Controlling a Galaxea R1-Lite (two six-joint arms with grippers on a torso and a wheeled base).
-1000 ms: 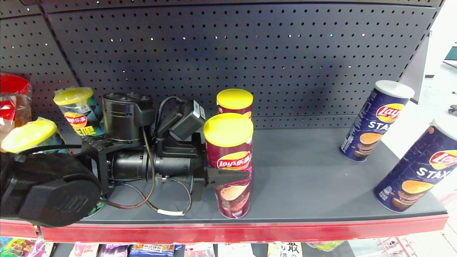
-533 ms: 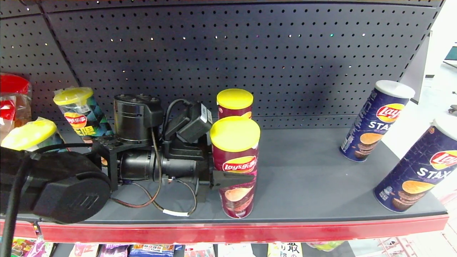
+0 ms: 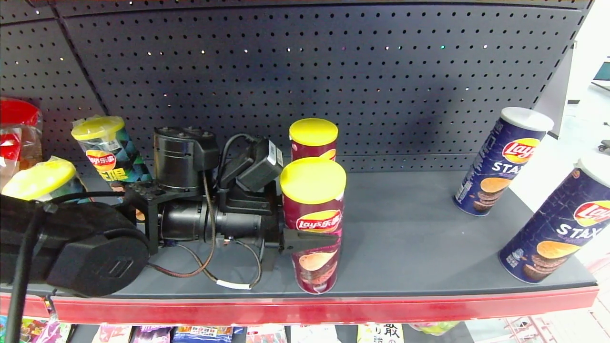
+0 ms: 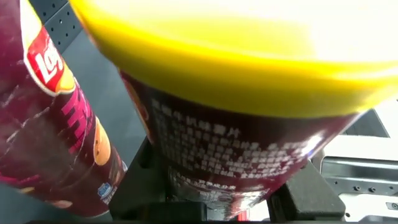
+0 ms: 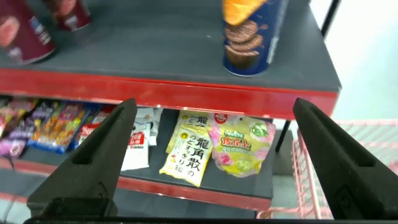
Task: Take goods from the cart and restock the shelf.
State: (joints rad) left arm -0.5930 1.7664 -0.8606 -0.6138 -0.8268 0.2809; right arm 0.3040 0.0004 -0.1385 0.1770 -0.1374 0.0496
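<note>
My right pincer (image 5: pixel 214 109) gapes wide, low before the red front edge (image 5: pixel 186 90) of the shelf (image 5: pixel 155 37). My left pincer (image 3: pixel 312 238) is clamped round the middle of a maroon chip can (image 3: pixel 314 209) with a yellow lid, upright near that edge. Just behind it stands a second maroon can (image 3: pixel 313 138). Two blue cans (image 3: pixel 503 162) stand well off to the right.

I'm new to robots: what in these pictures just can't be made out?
- Head view: the far jaw of the left gripper is hidden behind the front maroon can it grips.
- Head view: the rear maroon can has its lower body hidden by the front can.
- Left wrist view: the gripped can's small print is blurred, too close.
- Right wrist view: the pink wire cart is cut off by the edge; contents unseen.
</note>
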